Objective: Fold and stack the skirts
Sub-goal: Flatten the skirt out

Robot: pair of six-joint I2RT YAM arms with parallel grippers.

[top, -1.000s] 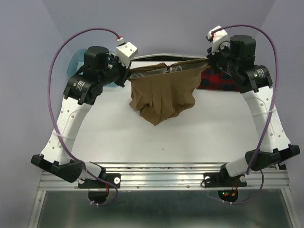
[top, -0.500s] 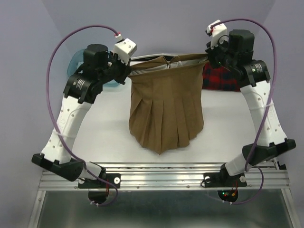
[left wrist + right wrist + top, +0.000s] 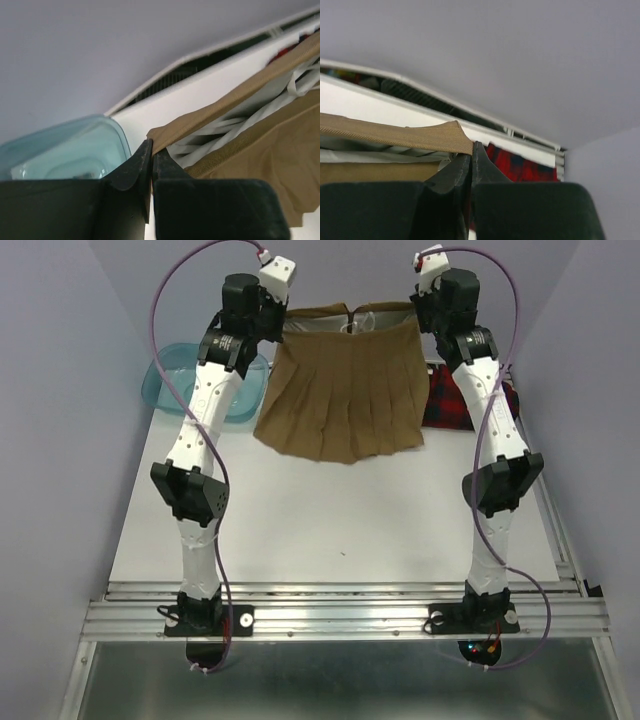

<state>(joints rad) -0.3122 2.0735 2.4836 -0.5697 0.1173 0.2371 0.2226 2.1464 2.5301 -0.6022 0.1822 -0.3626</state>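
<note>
Both of your arms reach up over the far end of the surface (image 3: pixel 330 530). Your left pincer (image 3: pixel 281 322) is clamped on one end of the waistband (image 3: pixel 225 102) of the tan-brown skirt (image 3: pixel 345 400), and your right pincer (image 3: pixel 421 312) is clamped on the other end. The band stretches between them and the pleated cloth hangs spread below it. The red plaid skirt (image 3: pixel 442 405) lies at the far right, partly hidden behind your right arm. The teal tub (image 3: pixel 172 380) sits at the far left.
</note>
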